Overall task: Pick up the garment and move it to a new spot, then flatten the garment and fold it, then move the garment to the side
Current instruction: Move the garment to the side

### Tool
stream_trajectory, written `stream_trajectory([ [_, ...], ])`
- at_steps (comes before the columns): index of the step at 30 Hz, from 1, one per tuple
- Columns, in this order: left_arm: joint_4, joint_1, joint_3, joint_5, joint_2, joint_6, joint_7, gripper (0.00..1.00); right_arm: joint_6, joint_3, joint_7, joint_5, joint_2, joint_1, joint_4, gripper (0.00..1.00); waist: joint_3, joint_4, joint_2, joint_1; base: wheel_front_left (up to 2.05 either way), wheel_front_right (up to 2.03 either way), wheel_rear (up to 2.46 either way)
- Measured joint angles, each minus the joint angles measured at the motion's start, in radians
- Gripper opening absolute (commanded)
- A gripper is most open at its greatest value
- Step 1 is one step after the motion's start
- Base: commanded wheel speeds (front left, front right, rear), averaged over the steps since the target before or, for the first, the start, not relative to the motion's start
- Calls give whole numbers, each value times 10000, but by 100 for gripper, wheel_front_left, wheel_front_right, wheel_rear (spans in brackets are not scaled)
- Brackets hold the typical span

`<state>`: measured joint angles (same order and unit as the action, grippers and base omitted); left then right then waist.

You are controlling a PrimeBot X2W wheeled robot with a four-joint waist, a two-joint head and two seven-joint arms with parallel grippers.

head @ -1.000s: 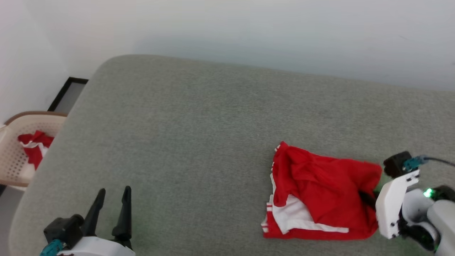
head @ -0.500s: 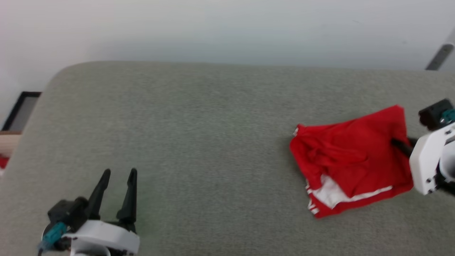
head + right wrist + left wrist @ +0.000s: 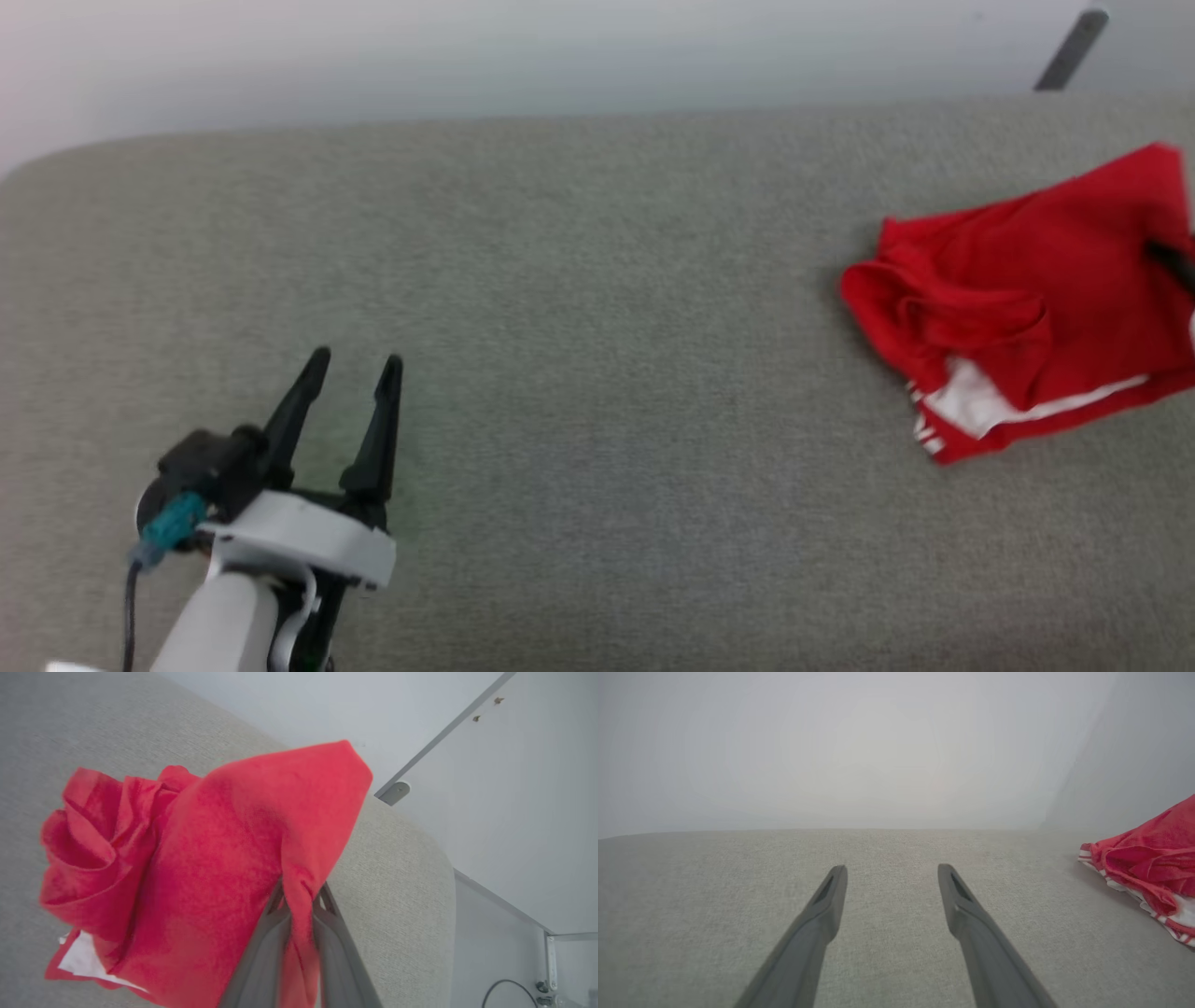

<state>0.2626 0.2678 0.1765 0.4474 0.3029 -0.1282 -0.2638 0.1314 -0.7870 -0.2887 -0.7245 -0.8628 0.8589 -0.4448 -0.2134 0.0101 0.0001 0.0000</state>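
Clamping right gripper (image 3: 301, 896) on the garment (image 3: 196, 858), apparently relocating it; holding left gripper (image 3: 357, 359) wide apart; needing set-down next

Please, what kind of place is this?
Probably an indoor room, perhaps a home: a large padded surface covered in grey fabric, a plain pale wall behind it, and a red garment on it.

A red jersey shirt (image 3: 1027, 289) lies bunched in loose folds at the far right of a grey upholstered surface (image 3: 597, 280), close to its back edge. A white sleeve panel (image 3: 971, 406) edged with red-and-white striped trim shows beneath the front folds. One red corner rises in a peak off the surface, pinched between the two dark fingers of the right gripper (image 3: 300, 891). The rest sits rumpled on the upholstery.
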Motion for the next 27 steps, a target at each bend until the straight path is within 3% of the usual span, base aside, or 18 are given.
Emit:
stream_trajectory([
  [18, 173, 1906, 1080, 217, 706, 0, -4, 100, 0, -539, 1674, 1110, -1034, 1919, -1827, 0, -1904, 1167, 0, 0, 0, 0, 0],
  [27, 100, 2322, 1360, 196, 949, 0, -6, 100, 0, -493, 2431, 2157, -1089, 2370, -3327, 0, -2843, 1534, 0, 0, 0, 0, 0],
])
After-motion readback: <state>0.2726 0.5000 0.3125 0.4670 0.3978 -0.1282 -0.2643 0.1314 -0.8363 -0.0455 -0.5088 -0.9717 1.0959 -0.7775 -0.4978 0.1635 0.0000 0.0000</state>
